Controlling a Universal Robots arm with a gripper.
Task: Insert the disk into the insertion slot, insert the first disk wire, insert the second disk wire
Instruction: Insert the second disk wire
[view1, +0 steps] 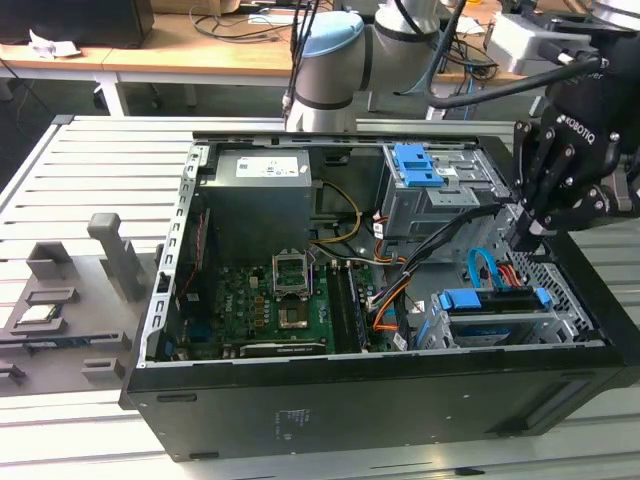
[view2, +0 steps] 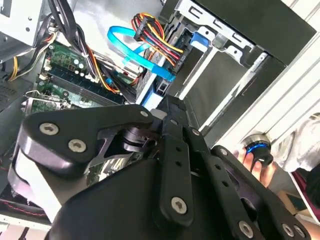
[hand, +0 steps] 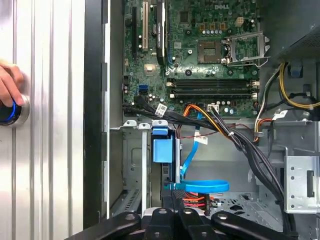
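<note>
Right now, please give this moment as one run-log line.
gripper: over disk end | disk: in slot | blue cable: looped at disk | wire bundle: at disk | hand: on button

- The arm (view1: 330, 60) reaches in from the far side, with its black wrist section on the exterior view's right.
- The gripper (view1: 527, 232) points down, hanging low at the right end of the scene.
- In both wrist views the black fingers (view2: 175, 150) are drawn together at their tips, jaws closed, nothing visibly clamped.
- A person's hand (hand: 7, 85) rests on a round knob.
</note>
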